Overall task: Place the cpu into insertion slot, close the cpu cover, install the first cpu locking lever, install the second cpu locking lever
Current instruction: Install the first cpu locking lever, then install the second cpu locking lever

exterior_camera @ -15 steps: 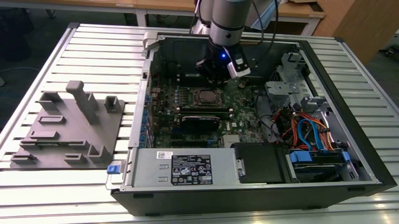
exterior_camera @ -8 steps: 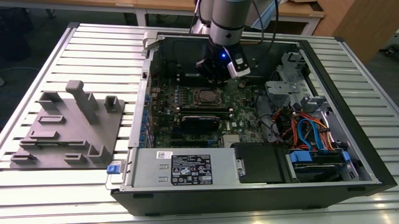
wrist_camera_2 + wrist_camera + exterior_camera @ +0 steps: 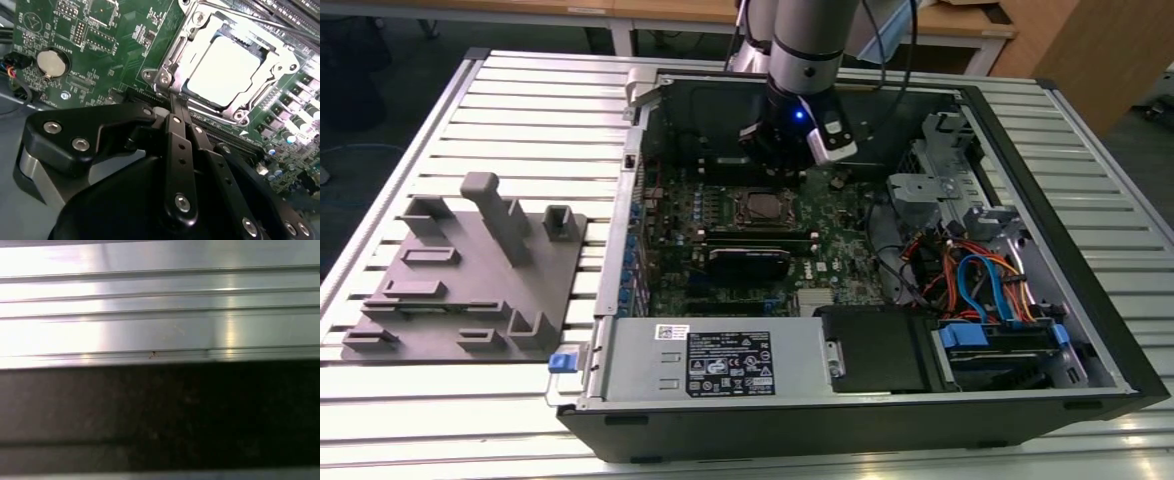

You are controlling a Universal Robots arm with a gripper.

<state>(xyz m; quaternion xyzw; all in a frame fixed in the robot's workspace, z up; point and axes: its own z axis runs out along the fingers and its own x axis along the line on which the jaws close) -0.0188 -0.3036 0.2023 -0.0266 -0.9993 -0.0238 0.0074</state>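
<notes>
Second wrist view, nearest the lens: the gripper (image 3: 179,111) takes up the lower half of the frame, its black fingers (image 3: 176,145) drawn together into one narrow stack, clenched, nothing visibly between them. The tips sit right at the near corner of the insertion slot (image 3: 165,77), at the hinge end; whether they touch the metal there I cannot tell. Just beyond, the cpu (image 3: 227,70) lies flat in the slot, bright silver top showing through the cut-out of the cpu cover (image 3: 200,30), which appears to be down around it. Thin lever wires run along the frame edges; latched or not, cannot tell. Further off, upper left of that frame, a coin cell (image 3: 51,62) on the green motherboard (image 3: 115,55). Exterior view: the arm hangs near-vertical into the open computer case (image 3: 1067,300), upper centre of frame, wrist down just behind the slot; grey fixture block (image 3: 467,270) at left on the slatted surface (image 3: 400,420). Risk, as judged: tips sliding off the thin lever wire, or pressing the cover askew and loading the chip unevenly.
</notes>
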